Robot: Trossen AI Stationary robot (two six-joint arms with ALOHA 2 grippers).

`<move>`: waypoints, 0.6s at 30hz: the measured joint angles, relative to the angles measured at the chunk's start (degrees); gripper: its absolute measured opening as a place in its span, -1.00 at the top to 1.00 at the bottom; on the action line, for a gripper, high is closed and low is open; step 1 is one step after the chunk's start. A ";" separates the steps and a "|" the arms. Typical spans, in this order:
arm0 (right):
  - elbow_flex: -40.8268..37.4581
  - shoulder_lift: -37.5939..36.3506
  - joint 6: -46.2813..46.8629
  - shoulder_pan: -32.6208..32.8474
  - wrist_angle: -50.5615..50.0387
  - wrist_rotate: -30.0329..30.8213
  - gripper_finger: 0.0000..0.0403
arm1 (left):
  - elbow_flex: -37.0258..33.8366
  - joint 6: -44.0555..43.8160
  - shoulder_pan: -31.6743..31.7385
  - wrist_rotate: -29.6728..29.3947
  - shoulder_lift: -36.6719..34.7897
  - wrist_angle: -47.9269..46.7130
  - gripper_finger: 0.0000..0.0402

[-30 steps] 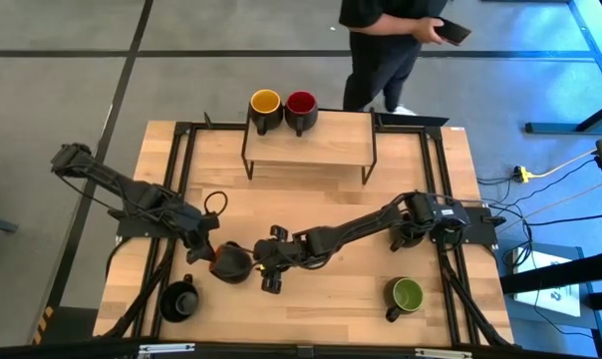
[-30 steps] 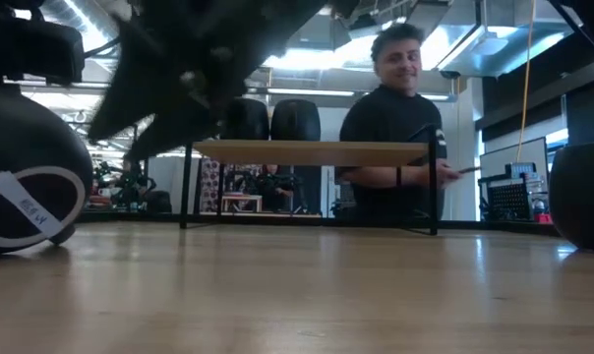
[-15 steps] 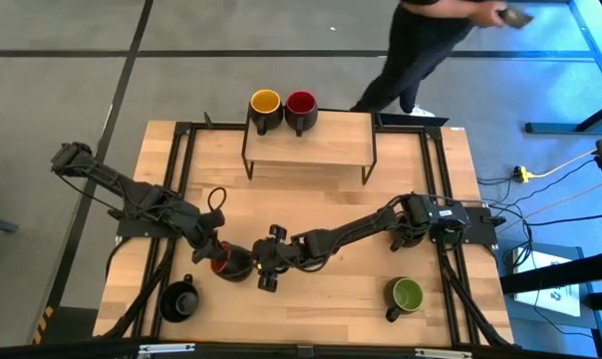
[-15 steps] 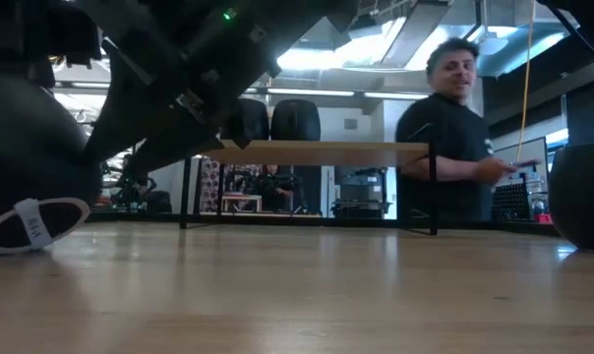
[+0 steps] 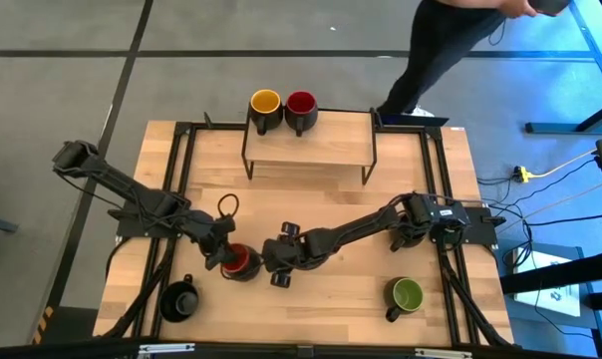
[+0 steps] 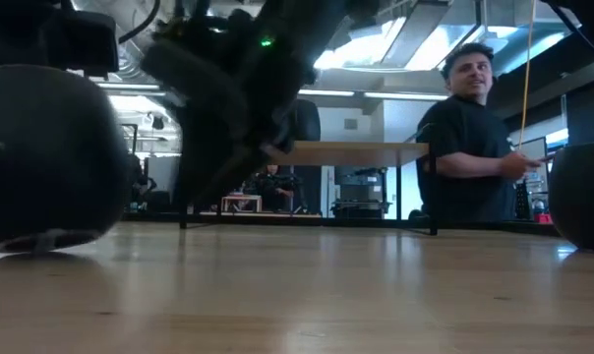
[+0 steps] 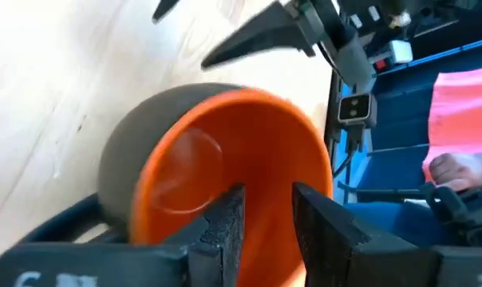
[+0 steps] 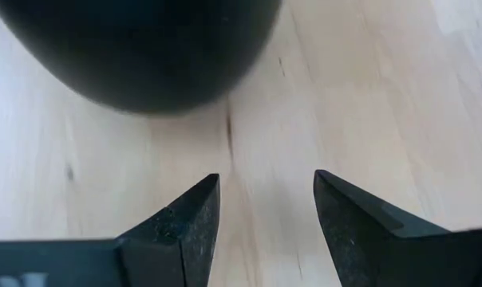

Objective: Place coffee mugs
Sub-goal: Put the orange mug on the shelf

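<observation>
Table [image 5: 311, 170] fills the middle of the high view, with the wooden shelf [image 5: 309, 145] at upper centre carrying a yellow-lined mug [image 5: 265, 106] and a red-lined mug [image 5: 300, 106] side by side at its back left edge. Lower down, a green-lined mug [image 5: 407, 295] stands at the lower right and a black-lined mug [image 5: 179, 299] at the lower left, both well apart from the arms. The mug in hand, the orange-red mug [image 5: 241, 262], sits just left of centre in the lower half; in the left wrist view it looks tipped, its mouth facing the camera. The left gripper [image 7: 265, 219] pinches that mug's rim, one finger inside the orange wall and the other finger [image 7: 325, 219] over the lip. The right gripper [image 8: 265, 207], just right of the mug in the high view, has its fingers spread with bare wood between them and the mug's dark body just ahead, apart from the tips. The step looks like steadying or passing the mug before it goes to the shelf. To do it well, the right arm should square its spread fingers to the mug wall and close fully before the left lets go, since a thin rim pinch may let the mug swing. A person [image 5: 451, 40] walks past the top right, clear of the table.
</observation>
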 joint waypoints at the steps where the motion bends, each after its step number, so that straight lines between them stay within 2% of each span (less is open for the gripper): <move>1: 0.00 -0.51 0.13 0.04 -1.82 0.15 0.05 | 0.00 0.05 0.00 -0.20 0.15 0.83 0.50; 10: 0.02 -4.40 1.01 0.47 -5.65 0.42 0.05 | 0.36 2.99 0.00 -0.58 0.67 2.63 0.50; 18: 0.02 -13.14 -0.01 0.47 -9.29 -3.80 0.05 | 7.24 10.51 0.00 -0.92 -4.51 1.49 0.52</move>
